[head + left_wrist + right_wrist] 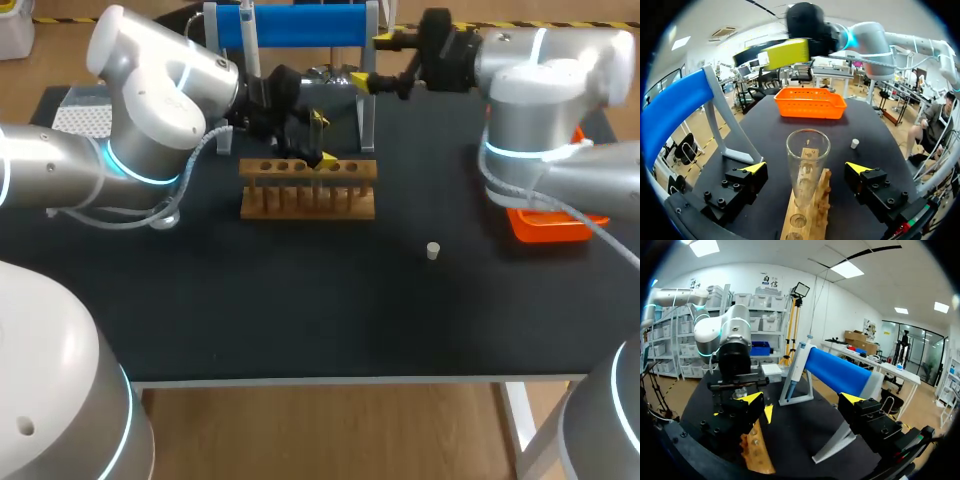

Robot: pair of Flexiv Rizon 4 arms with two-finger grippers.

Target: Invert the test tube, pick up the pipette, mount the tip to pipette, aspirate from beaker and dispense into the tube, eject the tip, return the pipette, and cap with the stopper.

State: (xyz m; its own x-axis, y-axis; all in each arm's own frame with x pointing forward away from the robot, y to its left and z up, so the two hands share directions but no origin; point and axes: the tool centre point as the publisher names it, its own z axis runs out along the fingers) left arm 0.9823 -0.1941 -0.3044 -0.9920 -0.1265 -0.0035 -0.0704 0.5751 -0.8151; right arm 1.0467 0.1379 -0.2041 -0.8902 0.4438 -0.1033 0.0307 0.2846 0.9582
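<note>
A clear glass test tube (807,162) stands mouth up in the wooden rack (308,188) (810,212). My left gripper (322,139) (807,167) is open around the tube, its fingers well apart on both sides and touching nothing. The pipette (248,35) (797,367) hangs on the blue stand (300,25) (837,372) at the back. Open and empty, my right gripper (372,60) (802,398) is high beside the stand, facing the pipette. The small white stopper (432,251) (854,143) lies on the black table, right of the rack.
An orange tray (545,225) (810,102) sits at the table's right side, partly behind my right arm. A white tip box (80,115) is at the back left. My left arm (725,335) crowds the space between rack and stand.
</note>
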